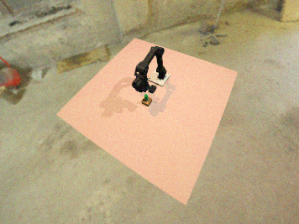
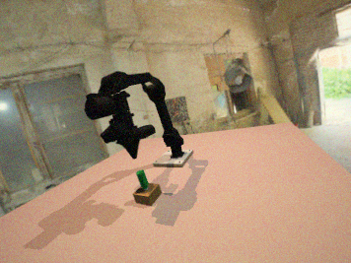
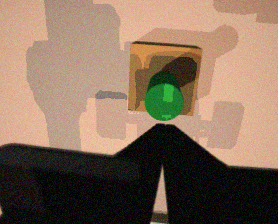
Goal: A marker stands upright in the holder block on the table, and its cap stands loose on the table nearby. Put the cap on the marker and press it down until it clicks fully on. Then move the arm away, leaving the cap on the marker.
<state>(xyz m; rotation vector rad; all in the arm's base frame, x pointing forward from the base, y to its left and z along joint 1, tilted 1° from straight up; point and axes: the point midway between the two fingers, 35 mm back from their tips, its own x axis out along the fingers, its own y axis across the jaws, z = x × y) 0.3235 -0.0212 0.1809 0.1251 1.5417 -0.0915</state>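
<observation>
The small brown holder block stands on the pink table. The green cap sits upright on the marker in the block, leaning slightly in the exterior view. The marker's body is hidden by the cap and block, and whether the cap is pressed fully on cannot be told. My gripper is shut and empty, its fingertips together a little above the cap, not touching it. No loose cap shows on the table.
The arm's white base plate is behind the block on the pink table top. Arm shadows fall on both sides of the block. A small thin grey patch shows beside the block; what it is cannot be told.
</observation>
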